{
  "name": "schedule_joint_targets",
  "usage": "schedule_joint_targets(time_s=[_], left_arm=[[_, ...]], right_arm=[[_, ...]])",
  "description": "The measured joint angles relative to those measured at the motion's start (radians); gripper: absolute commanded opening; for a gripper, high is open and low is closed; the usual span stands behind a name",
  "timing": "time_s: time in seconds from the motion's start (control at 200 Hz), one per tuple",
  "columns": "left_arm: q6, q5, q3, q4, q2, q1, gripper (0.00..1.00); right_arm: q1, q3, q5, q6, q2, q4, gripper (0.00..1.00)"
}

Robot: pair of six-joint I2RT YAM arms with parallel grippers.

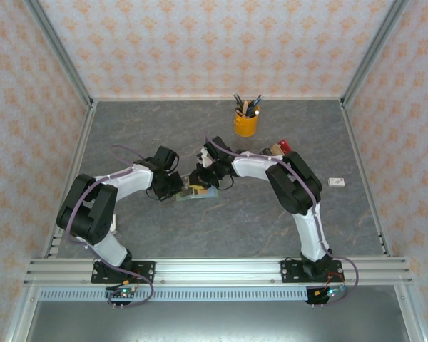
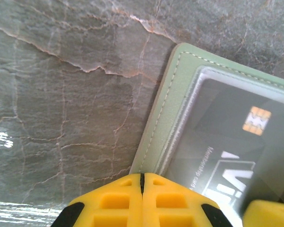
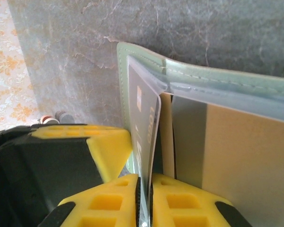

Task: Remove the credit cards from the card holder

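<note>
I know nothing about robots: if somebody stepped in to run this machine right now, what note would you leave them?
Left end effector: shut at the card holder's corner; grip unclear.
Right end effector: part open around the dark chip card, partly inside the clear pocket.
Other pocket: tan card.
Done: no card seen fully out.
Left: pull the dark card free, then the tan one.

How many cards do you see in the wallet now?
2: a dark card between the right gripper's part-open fingers, a tan card beside it in the card holder. Others may be hidden.
</note>
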Motion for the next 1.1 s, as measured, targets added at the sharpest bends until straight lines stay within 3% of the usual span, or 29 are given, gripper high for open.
schedule_joint_targets(time_s=[0.235,0.53,0.876,1.101], left_arm=[[0.0,0.001,0.001,0.0,0.005,0.001,0.02],[0.001,0.001,0.001,0.0,0.005,0.001,0.02],[0.004,0.002,-0.009,0.0,-0.025,0.001,0.05],[0.005,0.068,-0.02,0.065,-0.085,0.001,0.08]], right_arm=[[-0.016,-0.074,-0.06,0.038,-0.053,0.097,0.15],[-0.023,-0.09,-0.062,0.037,-0.062,0.097,0.15],[-0.035,-0.104,-0.053,0.003,-0.066,0.061,0.07],[-0.035,-0.092,-0.046,-0.008,-0.062,0.034,0.07]])
